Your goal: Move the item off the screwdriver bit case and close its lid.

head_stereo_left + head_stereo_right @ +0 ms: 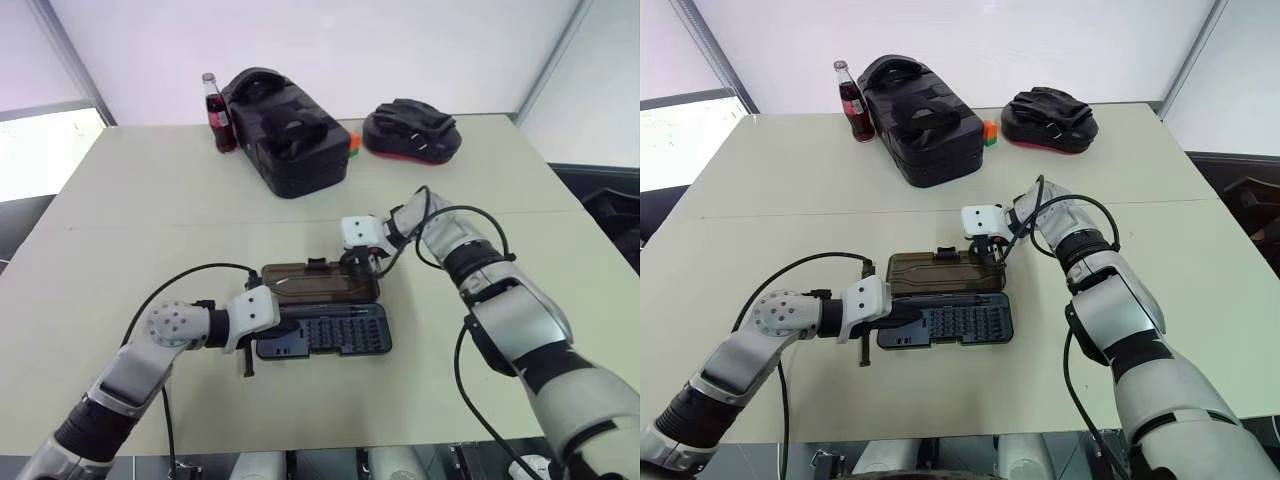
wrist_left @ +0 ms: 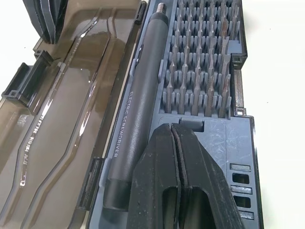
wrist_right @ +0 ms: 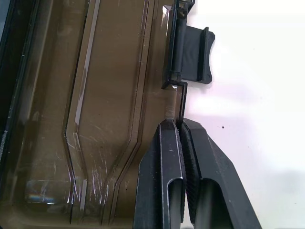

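Nothing is left lying on the screwdriver bit case (image 1: pixel 320 318) mid-table, so the closing step is on: the lid's (image 3: pixel 95 109) far edge is pinched by the right gripper (image 3: pixel 181 131) (left gripper (image 2: pixel 177 138) shut empty, pressed on the tray), and a lift-and-fold over the bits is probably needed next.

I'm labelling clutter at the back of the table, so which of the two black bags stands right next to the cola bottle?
The bigger, boxy black bag, just right of the cola bottle. The flatter black bag with the red edge lies apart, further right.
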`<action>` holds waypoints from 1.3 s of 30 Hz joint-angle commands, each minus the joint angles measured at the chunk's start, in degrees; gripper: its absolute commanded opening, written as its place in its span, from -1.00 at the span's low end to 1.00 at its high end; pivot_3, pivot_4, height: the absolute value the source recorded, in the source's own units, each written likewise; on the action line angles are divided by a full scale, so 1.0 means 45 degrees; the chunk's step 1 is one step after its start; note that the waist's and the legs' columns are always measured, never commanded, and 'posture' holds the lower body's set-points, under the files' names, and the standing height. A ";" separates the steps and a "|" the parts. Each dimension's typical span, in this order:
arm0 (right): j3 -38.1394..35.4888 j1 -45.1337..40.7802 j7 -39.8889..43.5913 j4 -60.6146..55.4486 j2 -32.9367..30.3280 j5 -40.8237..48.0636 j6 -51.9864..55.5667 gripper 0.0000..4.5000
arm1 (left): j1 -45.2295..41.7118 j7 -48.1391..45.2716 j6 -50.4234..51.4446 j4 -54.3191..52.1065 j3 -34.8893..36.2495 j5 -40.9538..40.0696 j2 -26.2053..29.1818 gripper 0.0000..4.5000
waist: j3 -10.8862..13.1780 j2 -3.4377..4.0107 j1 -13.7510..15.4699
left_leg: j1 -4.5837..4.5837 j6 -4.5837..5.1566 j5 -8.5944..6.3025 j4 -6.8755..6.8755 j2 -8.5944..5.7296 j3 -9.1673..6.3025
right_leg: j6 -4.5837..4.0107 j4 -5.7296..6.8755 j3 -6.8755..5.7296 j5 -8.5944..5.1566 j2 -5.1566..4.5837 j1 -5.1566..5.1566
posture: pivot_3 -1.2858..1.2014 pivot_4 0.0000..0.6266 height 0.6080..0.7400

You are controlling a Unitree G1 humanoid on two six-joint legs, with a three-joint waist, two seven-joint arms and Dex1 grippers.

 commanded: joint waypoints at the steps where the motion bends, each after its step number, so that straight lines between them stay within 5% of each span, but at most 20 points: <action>1: -0.0206 -0.0462 -0.0375 -0.0112 -0.0185 -0.0177 0.0088 -0.97 | 0.0233 0.0007 0.0161 0.0337 -0.0242 0.0364 0.0098 -1.00 | 0.0001 0.0002 -0.0001 | -0.0003 0.0000 0.0000 0.0000 0.0000 0.0000 | 0.0000 0.0000 0.0000 0.0000 0.0000 -0.0003 | 0.03 -0.52 1.00; 19: -0.1705 0.1413 0.0955 -0.6444 -0.2222 0.1721 0.3342 -0.97 | 0.0103 0.0227 -0.0293 0.0386 0.0081 0.0249 0.0086 -1.00 | 0.0060 0.0064 0.0069 | -0.0233 -0.0021 0.0013 0.0002 -0.0004 0.0002 | 0.0029 0.0008 -0.0001 0.0033 -0.0005 -0.0225 | 0.03 -0.52 1.00; 29: -0.1521 0.1674 0.0198 -0.6316 -0.2311 0.1378 0.4016 -0.97 | 0.0052 0.0048 -0.0497 0.0614 0.0100 0.0352 0.0209 -1.00 | 0.0061 0.0063 0.0063 | -0.0240 -0.0022 0.0014 0.0001 -0.0005 0.0005 | 0.0021 0.0008 -0.0005 0.0029 0.0003 -0.0234 | 0.03 -0.52 1.00; 32: -0.1418 0.1292 0.0000 -0.5898 -0.2207 0.1218 0.4146 -0.58 | 0.0059 0.0037 -0.0559 0.0648 0.0082 0.0400 0.0223 -1.00 | 0.0062 0.0062 0.0058 | -0.0241 -0.0022 0.0014 0.0001 -0.0006 0.0008 | 0.0022 0.0008 -0.0005 0.0030 0.0004 -0.0234 | 0.03 -0.52 1.00; 37: -0.1065 0.0561 -0.0673 -0.4684 -0.1510 0.0699 0.4692 0.54 | 0.0034 0.0096 -0.0562 0.0686 -0.0040 0.0465 0.0123 -1.00 | 0.0062 0.0062 0.0036 | -0.0238 -0.0023 0.0015 0.0001 -0.0005 0.0008 | 0.0023 0.0015 -0.0005 0.0030 0.0007 -0.0235 | 0.03 -0.52 1.00; 39: -0.1022 0.0308 -0.0753 -0.4168 -0.1222 0.0632 0.4920 0.54 | 0.0010 0.0080 -0.0603 0.0723 -0.0105 0.0491 0.0090 -1.00 | 0.0062 0.0062 0.0039 | -0.0237 -0.0024 0.0015 0.0002 -0.0004 0.0007 | 0.0023 0.0018 -0.0005 0.0030 0.0009 -0.0234 | 0.03 -0.52 1.00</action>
